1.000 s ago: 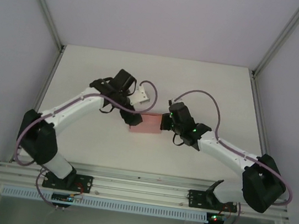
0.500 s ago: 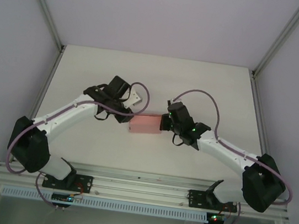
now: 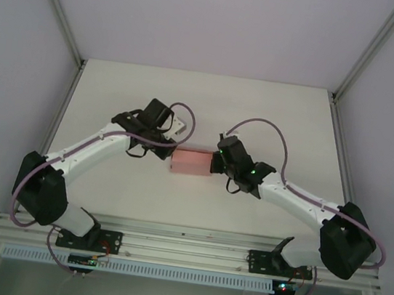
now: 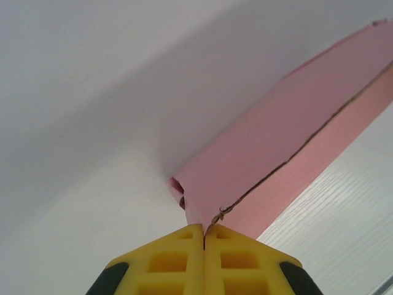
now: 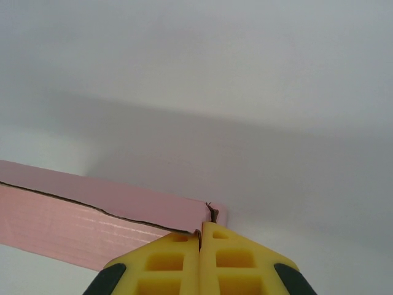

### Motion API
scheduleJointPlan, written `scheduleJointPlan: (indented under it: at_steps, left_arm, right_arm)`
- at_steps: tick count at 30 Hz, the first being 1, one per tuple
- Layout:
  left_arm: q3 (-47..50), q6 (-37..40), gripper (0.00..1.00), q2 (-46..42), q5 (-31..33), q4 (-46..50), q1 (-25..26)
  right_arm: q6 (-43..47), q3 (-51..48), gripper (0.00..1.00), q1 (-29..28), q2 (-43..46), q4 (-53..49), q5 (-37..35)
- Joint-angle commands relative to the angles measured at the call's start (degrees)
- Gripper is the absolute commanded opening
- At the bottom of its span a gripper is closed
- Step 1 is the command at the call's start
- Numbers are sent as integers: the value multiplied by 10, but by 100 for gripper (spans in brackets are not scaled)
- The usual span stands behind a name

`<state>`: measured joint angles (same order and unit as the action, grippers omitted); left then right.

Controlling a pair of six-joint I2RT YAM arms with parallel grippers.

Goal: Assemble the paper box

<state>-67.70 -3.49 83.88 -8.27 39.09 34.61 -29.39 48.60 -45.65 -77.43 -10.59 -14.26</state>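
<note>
We see the paper box at the middle of the bench, spanning the gap between the two wrists. The left fingers are clenched on a thin card edge at its left end; the right fingers pinch its right corner. The left arm and the right arm reach inward from their bases, wrists facing each other across the box.

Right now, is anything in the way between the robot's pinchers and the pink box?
No, nothing visible is in the way. The left gripper is shut on one end of the paper box, and the right gripper is shut on the other end.
</note>
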Motion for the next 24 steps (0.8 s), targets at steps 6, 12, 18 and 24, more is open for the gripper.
scheduleJointPlan:
  at_steps: [6,12,18,24]
  left_arm:
    - [-24,-229,0,28,-84,2,-10]
    - [-27,-259,0,39,-104,6,-23]
    - [-20,-209,0,44,-93,10,-24]
    - [22,-163,0,53,-44,5,3]
  right_arm:
    - [-61,2,0,-45,-29,-108,-54]
    - [-69,8,0,-51,-39,-117,-44]
    - [-63,-5,0,-51,-30,-107,-35]
    - [-18,-51,0,-51,-14,-28,-29]
